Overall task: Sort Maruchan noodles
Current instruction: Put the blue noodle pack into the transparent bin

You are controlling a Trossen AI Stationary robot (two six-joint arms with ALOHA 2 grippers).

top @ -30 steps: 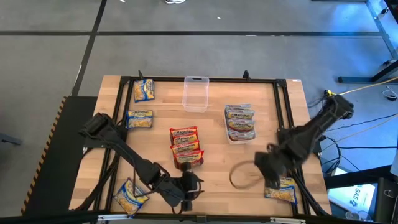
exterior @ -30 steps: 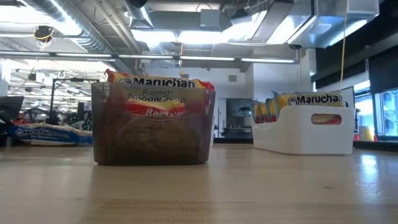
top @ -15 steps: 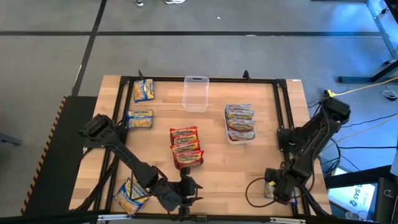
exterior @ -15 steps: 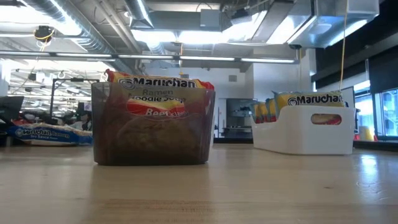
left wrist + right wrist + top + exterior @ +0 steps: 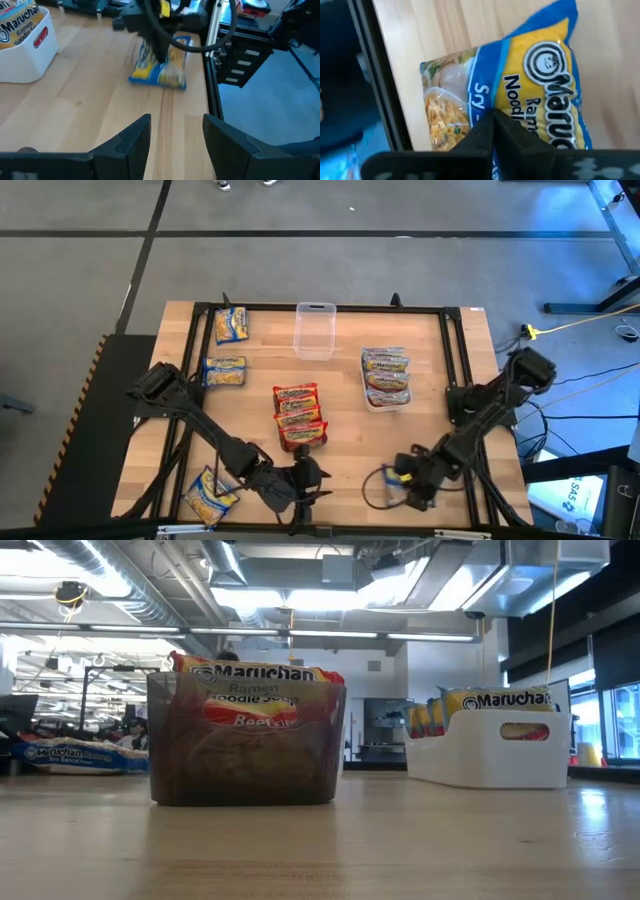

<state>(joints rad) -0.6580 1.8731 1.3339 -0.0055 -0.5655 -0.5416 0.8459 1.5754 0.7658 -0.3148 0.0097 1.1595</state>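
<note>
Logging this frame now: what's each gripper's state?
Left gripper: open, holding nothing.
Right gripper: shut on the blue Maruchan packet.

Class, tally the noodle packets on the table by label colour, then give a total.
Blue packets: 4
Red packets: 3
Pinkish-orange packets: 3
Total: 10

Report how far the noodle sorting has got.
Done: red packets fill the dark bin, orange-labelled ones the white bin. In hand: right claw shut on a blue packet. Left: three blue packets loose; clear bin empty. Left claw waits open.
</note>
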